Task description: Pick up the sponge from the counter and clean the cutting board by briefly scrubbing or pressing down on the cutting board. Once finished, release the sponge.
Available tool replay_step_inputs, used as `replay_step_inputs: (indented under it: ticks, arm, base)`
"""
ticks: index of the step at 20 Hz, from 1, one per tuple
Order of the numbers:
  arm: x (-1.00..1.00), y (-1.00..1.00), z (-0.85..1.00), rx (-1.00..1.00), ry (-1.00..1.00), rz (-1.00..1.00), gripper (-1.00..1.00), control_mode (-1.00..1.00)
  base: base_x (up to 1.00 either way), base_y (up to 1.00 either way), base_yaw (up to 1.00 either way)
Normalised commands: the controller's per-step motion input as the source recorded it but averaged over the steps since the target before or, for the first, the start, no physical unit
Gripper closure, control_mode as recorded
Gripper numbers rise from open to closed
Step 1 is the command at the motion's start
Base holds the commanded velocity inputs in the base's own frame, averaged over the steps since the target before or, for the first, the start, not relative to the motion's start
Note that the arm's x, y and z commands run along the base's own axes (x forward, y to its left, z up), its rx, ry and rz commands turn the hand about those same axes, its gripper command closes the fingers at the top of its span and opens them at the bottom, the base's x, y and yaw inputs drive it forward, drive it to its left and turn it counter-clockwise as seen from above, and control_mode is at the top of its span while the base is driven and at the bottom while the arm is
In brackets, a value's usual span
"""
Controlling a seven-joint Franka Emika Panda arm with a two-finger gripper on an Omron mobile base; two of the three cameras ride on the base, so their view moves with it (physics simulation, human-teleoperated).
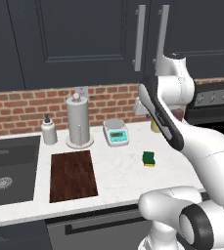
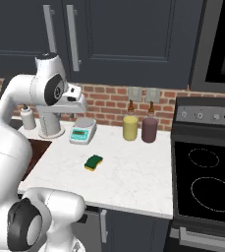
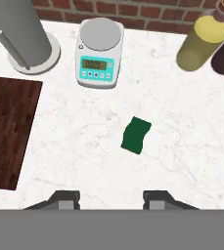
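The sponge (image 1: 149, 158) (image 2: 93, 162) (image 3: 136, 135) lies green side up on the white counter (image 1: 118, 168) (image 3: 79, 146), right of the cutting board. The dark brown cutting board (image 1: 73, 176) (image 3: 8, 129) rests flat near the sink, with nothing on it. My gripper (image 3: 112, 199) hangs high above the counter, open, its two fingertips (image 3: 67, 197) spread wide with nothing between them. In the hand view the sponge sits a little ahead of the fingertips and slightly to their right. The hand is well above the sponge and touches nothing.
A white-and-teal kitchen scale (image 1: 116, 132) (image 3: 99, 53) stands behind the sponge, next to a paper towel holder (image 1: 78, 121) and a soap dispenser (image 1: 48, 130). Two bottles (image 2: 130, 127) (image 2: 149, 129) stand by the brick wall. The sink (image 1: 8, 168) is left; the stove (image 2: 207, 182) right.
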Motion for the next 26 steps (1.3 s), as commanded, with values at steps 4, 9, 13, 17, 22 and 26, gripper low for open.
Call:
replay_step_inputs:
  ticks: [4, 9, 13, 17, 22, 26]
  arm:
    - [0.0, -0.03, -0.12, 0.08, 0.0, 0.0, -1.0, -1.0]
    - [0.0, -0.23, -0.67, 0.06, 0.0, -0.01, -1.0, -1.0]
    - [0.0, -0.19, -0.99, 0.07, 0.0, -0.1, -1.0, -1.0]
    - [0.0, -0.12, -0.98, 0.01, 0.0, -0.12, -1.0, -1.0]
    - [0.1, -0.06, -0.73, 0.0, 0.02, -0.11, -1.0, -1.0]
    - [0.36, -0.06, -0.48, 0.02, 0.08, -0.08, -1.0, -1.0]
  base:
    - [0.0, 0.0, 0.0]
    - [0.0, 0.0, 0.0]
    - [0.0, 0.0, 0.0]
    - [0.0, 0.0, 0.0]
    - [0.0, 0.0, 0.0]
    - [0.0, 0.0, 0.0]
